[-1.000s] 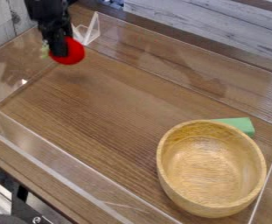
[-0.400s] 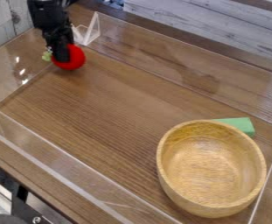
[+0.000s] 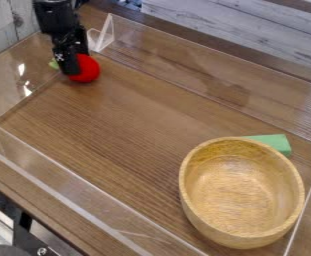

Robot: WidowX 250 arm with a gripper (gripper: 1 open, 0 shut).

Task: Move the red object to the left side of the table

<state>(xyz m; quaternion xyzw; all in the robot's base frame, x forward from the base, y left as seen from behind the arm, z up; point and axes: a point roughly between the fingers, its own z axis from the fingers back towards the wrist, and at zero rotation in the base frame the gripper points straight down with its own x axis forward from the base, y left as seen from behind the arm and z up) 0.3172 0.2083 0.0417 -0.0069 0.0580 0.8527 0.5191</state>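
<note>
Sitting on the brown wood-grain table [image 3: 131, 125], the small bright red round toy fruit [image 3: 80, 68] shows a green tuft; black fingers [image 3: 70, 52] above, spread unclear.

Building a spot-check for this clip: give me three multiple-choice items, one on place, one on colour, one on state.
1. Where is the small red round toy fruit?
A. far left of the brown wood-grain table
B. inside the round wooden bowl
C. on the flat green rectangular piece

2. What colour is the flat piece behind the bowl?
A. blue
B. green
C. yellow

3. What does the bowl hold?
A. the fruit
B. the green piece
C. nothing

Key: 1 A, it sits near the far-left acrylic wall under the black gripper. 2 B, its visible corner is green. 3 C, the bowl's inside shows bare wood.
</note>
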